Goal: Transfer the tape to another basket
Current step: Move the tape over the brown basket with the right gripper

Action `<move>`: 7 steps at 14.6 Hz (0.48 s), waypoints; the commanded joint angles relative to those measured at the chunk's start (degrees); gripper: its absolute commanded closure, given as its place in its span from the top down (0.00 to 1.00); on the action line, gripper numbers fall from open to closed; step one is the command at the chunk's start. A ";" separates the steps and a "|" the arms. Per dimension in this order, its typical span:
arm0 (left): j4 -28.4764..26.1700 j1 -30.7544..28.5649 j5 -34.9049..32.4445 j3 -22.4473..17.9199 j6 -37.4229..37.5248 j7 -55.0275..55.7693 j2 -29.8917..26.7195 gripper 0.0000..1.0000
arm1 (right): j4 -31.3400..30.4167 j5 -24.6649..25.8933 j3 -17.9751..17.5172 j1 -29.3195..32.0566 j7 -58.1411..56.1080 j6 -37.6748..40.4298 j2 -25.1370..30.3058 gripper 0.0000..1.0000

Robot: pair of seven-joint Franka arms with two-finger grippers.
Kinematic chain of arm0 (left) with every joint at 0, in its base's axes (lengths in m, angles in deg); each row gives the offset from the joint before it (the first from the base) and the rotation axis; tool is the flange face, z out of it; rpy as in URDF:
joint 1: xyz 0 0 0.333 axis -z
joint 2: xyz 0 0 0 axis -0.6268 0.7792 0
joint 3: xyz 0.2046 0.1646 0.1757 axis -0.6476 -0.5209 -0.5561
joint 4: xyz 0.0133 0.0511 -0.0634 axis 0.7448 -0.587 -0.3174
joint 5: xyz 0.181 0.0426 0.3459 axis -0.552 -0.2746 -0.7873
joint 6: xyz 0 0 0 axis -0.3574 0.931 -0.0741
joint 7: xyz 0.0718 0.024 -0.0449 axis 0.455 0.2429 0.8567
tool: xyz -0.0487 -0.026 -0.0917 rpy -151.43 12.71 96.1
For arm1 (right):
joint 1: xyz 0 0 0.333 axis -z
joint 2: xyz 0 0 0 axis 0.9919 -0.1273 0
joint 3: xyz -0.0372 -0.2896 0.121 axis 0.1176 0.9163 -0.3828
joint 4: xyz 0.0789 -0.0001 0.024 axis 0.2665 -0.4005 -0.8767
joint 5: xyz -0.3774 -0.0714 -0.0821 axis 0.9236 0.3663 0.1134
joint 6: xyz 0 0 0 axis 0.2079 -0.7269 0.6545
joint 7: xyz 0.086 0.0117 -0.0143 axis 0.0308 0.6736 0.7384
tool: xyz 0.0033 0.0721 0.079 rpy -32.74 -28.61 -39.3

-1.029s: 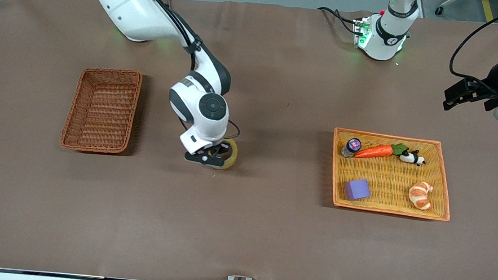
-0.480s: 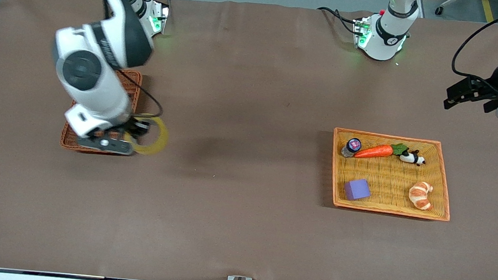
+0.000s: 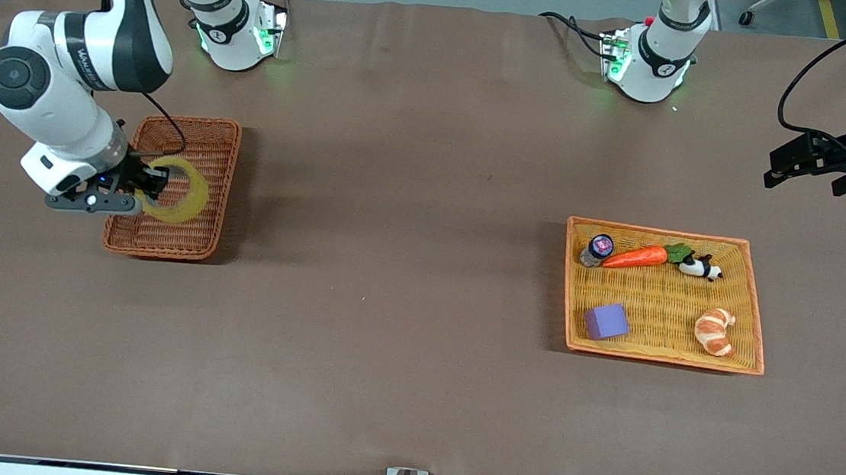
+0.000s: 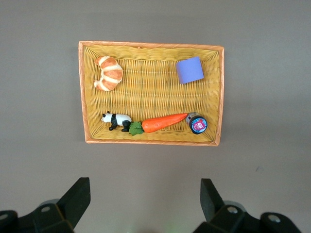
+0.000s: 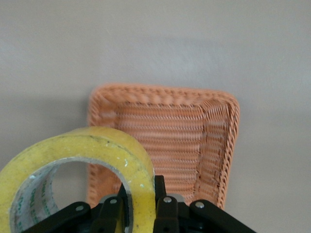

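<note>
Light was even and fairly bright, falling from overhead, and the brown table [image 3: 410,389] showed no glare. Soft shadows lay beside the basket [image 3: 221,136] and along the yellow tray [image 3: 757,313], each on the edge toward the middle of the table, with a faint broad patch of shade between the two. Green lamps glowed at both arm bases. The front view was sharp right across. In the right wrist view the tape [image 5: 73,165] was close and slightly soft, the basket [image 5: 194,145] looked pale and washed out. The left wrist view was clear, its finger tips [image 4: 77,196] dark silhouettes.
</note>
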State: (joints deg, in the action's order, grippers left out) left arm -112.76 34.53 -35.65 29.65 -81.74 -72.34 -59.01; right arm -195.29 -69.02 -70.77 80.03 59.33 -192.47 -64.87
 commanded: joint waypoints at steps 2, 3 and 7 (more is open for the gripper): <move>0.60 -0.03 0.57 -0.08 -1.71 -1.20 0.87 1.00 | -13.26 -1.34 7.12 -0.25 -8.91 -9.98 5.20 0.01; 0.60 0.32 0.40 0.01 -2.15 -1.12 1.13 1.00 | -16.25 -1.34 8.27 -0.33 -9.89 -13.66 5.20 0.01; 0.43 -0.02 0.39 0.45 -1.98 -1.20 0.95 1.00 | -24.44 -1.34 8.81 0.02 -10.42 -26.95 4.15 0.02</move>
State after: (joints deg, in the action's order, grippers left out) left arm -112.75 34.79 -35.65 30.04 -83.66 -72.53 -58.04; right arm -215.86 -69.03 -61.95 80.05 50.12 -215.41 -62.85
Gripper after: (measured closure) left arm 0.000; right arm 0.784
